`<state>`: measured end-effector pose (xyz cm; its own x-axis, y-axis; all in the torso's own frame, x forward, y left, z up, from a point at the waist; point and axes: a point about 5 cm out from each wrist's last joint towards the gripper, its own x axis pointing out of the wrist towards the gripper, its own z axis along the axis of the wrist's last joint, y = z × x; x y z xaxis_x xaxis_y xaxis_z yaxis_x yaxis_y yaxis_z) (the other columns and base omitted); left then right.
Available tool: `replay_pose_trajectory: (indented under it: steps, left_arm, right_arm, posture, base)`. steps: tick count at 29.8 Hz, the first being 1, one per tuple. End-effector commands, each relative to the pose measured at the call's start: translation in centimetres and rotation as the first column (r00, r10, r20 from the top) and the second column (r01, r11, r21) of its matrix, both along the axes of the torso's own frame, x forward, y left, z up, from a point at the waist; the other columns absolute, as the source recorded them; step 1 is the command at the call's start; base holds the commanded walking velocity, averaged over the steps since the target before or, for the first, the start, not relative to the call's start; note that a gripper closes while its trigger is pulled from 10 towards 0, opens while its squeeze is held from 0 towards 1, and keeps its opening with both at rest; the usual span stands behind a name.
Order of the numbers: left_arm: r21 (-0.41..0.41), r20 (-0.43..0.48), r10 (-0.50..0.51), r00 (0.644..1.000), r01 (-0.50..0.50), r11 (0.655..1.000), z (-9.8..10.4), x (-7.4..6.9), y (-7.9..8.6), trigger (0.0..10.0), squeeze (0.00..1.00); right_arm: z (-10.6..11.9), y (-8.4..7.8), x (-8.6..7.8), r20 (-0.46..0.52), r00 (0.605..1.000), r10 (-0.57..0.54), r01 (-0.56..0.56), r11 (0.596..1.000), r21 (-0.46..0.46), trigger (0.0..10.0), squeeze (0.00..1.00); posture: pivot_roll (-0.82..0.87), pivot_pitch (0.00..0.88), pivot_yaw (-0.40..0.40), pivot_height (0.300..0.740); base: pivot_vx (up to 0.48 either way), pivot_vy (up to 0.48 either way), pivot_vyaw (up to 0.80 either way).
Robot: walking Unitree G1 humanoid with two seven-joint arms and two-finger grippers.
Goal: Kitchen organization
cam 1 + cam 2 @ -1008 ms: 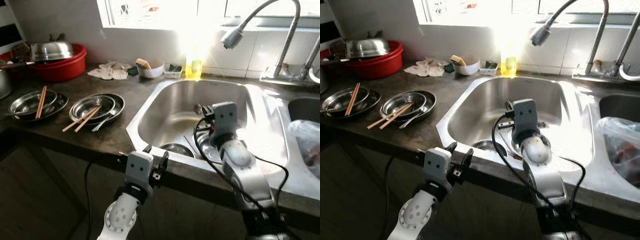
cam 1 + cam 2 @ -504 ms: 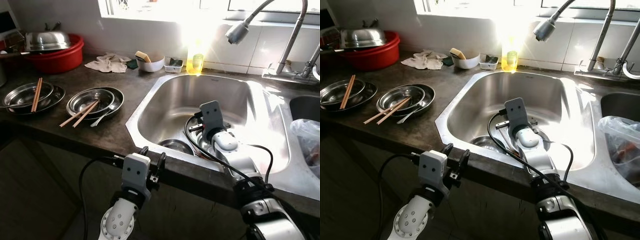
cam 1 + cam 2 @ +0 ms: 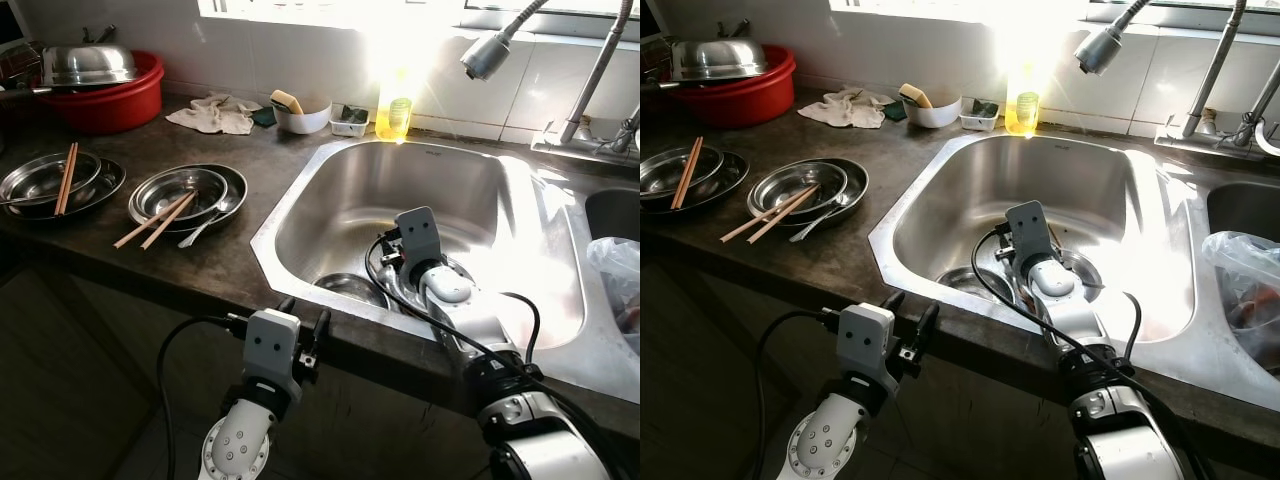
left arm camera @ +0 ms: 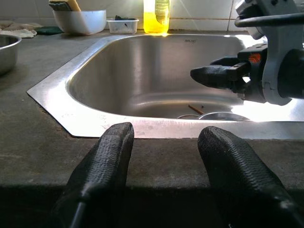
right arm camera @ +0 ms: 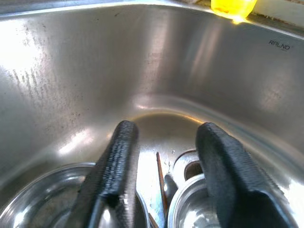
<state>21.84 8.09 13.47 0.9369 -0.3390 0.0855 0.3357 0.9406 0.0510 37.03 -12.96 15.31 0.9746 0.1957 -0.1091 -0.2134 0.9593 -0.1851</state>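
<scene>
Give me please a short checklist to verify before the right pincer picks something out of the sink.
1. Right pincer open: ok.
2. Right pincer down inside the sink: ok.
3. Chopstick lies between the fingers' line: ok.
4. Steel bowls in the basin apart from the fingers: cannot tell.
5. Left pincer open, at the counter edge, outside the basin: ok.
6. Faucet head well above the right arm: ok.

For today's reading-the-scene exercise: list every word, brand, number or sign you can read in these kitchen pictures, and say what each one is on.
"RALNO": stamped on the back wall of the steel sink, as best it reads.
Label on the yellow bottle: washed out by glare, unreadable.
Nothing else carries readable text.
</scene>
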Motion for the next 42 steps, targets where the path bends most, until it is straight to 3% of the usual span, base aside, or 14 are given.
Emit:
replay_pose_trajectory:
  steps: [1,2,3,4,10,14,20,30,42]
  left_arm:
    - [0.003,0.008,-0.001,1.0,0.001,1.0,0.2,0.0,0.0,10.0,0.0]
    - [0.003,0.008,-0.001,1.0,0.001,1.0,0.2,0.1,0.1,10.0,0.0]
    - [0.003,0.01,-0.002,1.0,0.002,1.0,0.2,0.2,0.1,10.0,0.0]
    - [0.003,0.011,-0.002,1.0,0.002,1.0,0.2,0.2,0.1,10.0,0.0]
    - [0.002,0.011,-0.013,1.0,0.013,1.0,0.1,0.5,0.0,10.0,0.0]
    - [-0.002,0.017,-0.022,1.0,0.022,1.0,0.3,0.6,-0.1,10.0,0.0]
    - [-0.009,0.021,-0.015,1.0,0.015,1.0,0.4,0.8,0.0,10.0,0.0]
    - [-0.03,0.01,-0.003,1.0,0.003,1.0,0.5,0.9,0.0,10.0,0.0]
    - [-0.046,0.013,0.01,1.0,-0.009,0.999,0.8,1.1,0.1,10.0,0.0]
  right_arm:
    - [0.5,-0.3,-0.2,0.04,0.999,-0.018,0.018,1.0,0.015,10.0,1.0]
    - [0.6,-0.4,-0.4,0.049,0.998,-0.025,0.024,1.0,0.018,10.0,1.0]
    - [0.8,-0.3,-0.7,0.076,0.997,-0.035,0.032,0.999,0.037,10.0,0.19]
    - [0.9,-0.3,-1.0,0.092,0.995,-0.037,0.034,0.999,0.04,10.0,0.0]
    - [2.0,0.2,-2.6,0.199,0.978,-0.062,0.04,0.993,0.115,10.0,0.0]
    - [3.5,0.5,-4.6,0.295,0.953,-0.072,0.022,0.985,0.169,10.0,0.0]
    - [4.4,0.5,-7.2,0.354,0.933,-0.069,0.001,0.982,0.187,10.0,0.0]
    - [2.9,0.1,-11.2,0.322,0.945,-0.063,0.008,0.985,0.17,10.0,0.0]
    - [2.8,-0.1,-12.4,0.311,0.946,-0.091,0.031,0.981,0.194,10.0,0.0]
  posture:
    - [0.08,0.085,-0.027,0.74]
    - [0.08,0.085,-0.027,0.74]
    - [0.08,0.078,-0.023,0.74]
    - [0.08,0.074,-0.02,0.74]
    - [0.07,0.058,-0.011,0.74]
    - [0.06,0.049,-0.015,0.74]
    - [0.06,0.045,-0.012,0.74]
    - [0.05,0.044,-0.008,0.74]
    - [0.05,0.033,0.0,0.74]
  base:
    - [0.0,0.0,0.0]
    - [0.0,0.0,0.0]
    - [0.0,0.0,0.0]
    - [0.0,0.0,0.0]
    - [0.0,0.0,0.0]
    - [0.0,0.0,0.0]
    - [0.0,0.0,0.0]
    - [0.0,0.0,0.0]
    - [0.0,0.0,0.0]
